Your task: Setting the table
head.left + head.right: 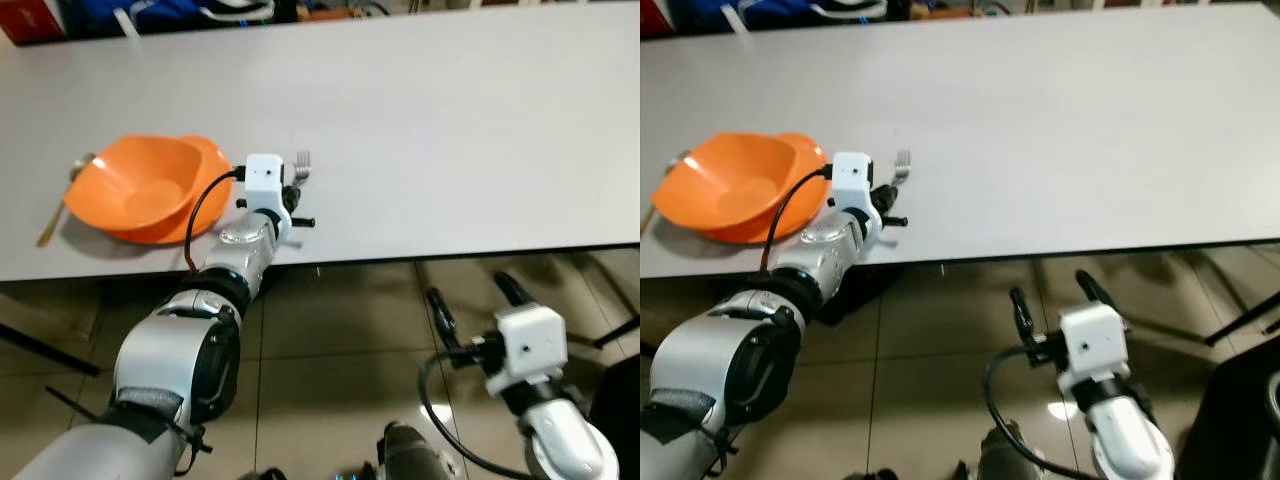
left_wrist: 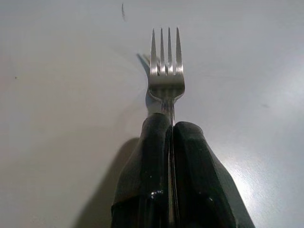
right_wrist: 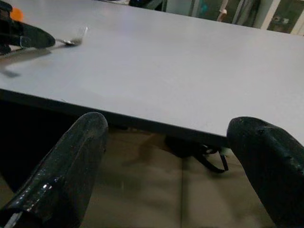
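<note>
Far left on the grey table (image 1: 450, 120): spoon (image 1: 60, 205) lying partly under the rim of the orange bowl (image 1: 140, 185), near the front edge. Just right of the bowl, left gripper (image 2: 170, 142) clamped tight on a fork's (image 2: 165, 61) handle, tines pointing away, low over the tabletop. Right gripper (image 3: 175, 156) below table edge, over the tiled floor (image 1: 330, 340), fingers spread wide, holding nothing.

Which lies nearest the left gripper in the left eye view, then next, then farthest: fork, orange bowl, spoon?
1. fork: held in the left gripper, right of the bowl.
2. orange bowl: just to the gripper's left.
3. spoon: beyond the bowl, far left.
</note>
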